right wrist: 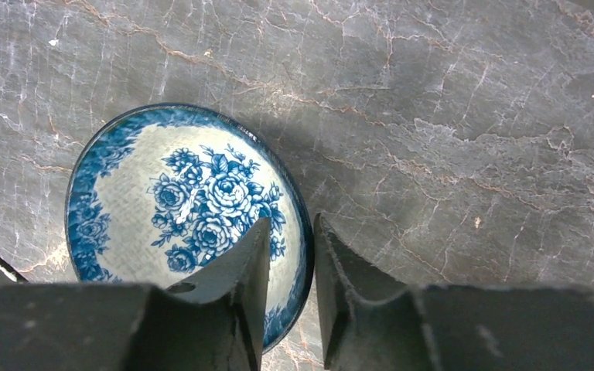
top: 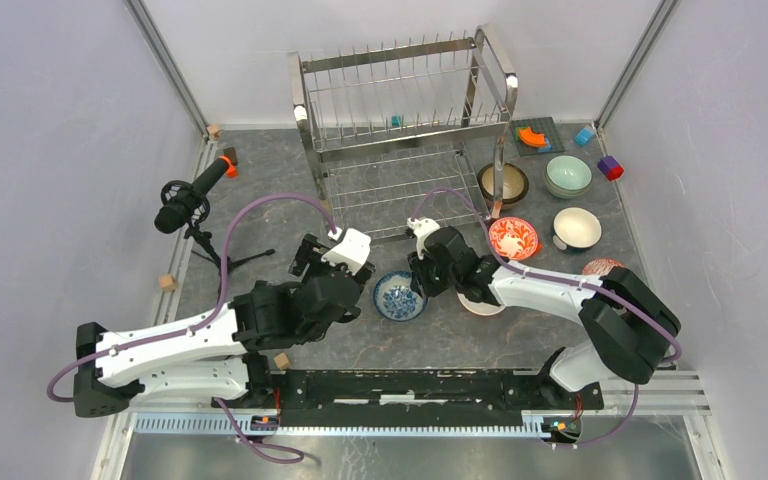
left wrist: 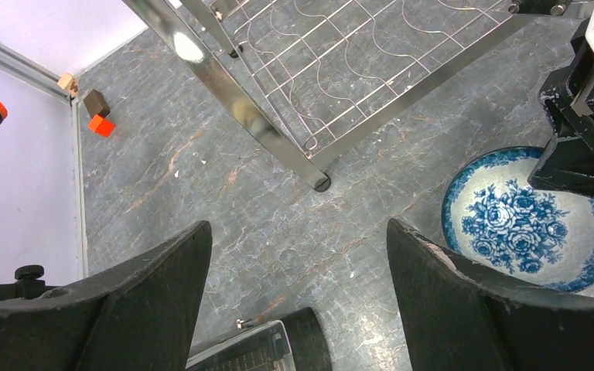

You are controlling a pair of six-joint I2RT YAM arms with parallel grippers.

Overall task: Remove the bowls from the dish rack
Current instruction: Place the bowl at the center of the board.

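Nearly done, by the look of things. Straddles the rim of the blue bowl [right wrist: 186, 201] with the right gripper [right wrist: 291, 224]: jaws narrowly apart, one finger inside the rim, the other outside, with a sliver of gap on the inner side, so apparently not pinching. Bowl flat on the table [right wrist: 472, 116], right under the fingertips and spreading mostly to their left.

Left gripper [left wrist: 298, 226] spread wide and empty over bare stone, a leg of the rack [top: 303, 110] just ahead of its fingers, the blue bowl off to its right.

From above, no bowl to be seen in either tier of the rack, only a small teal block [top: 396, 121] on the upper one. Ahead and to the right of the right gripper, all down on the table: brown bowl [top: 503, 183] just beside the rack's foot, then green bowl [top: 568, 175], white bowl [top: 577, 228] and red bowl [top: 513, 238]. Under the right arm, something pale and round, too hidden to name.

Left to do, probably: open fully and lift clear of the rim without tipping the bowl.
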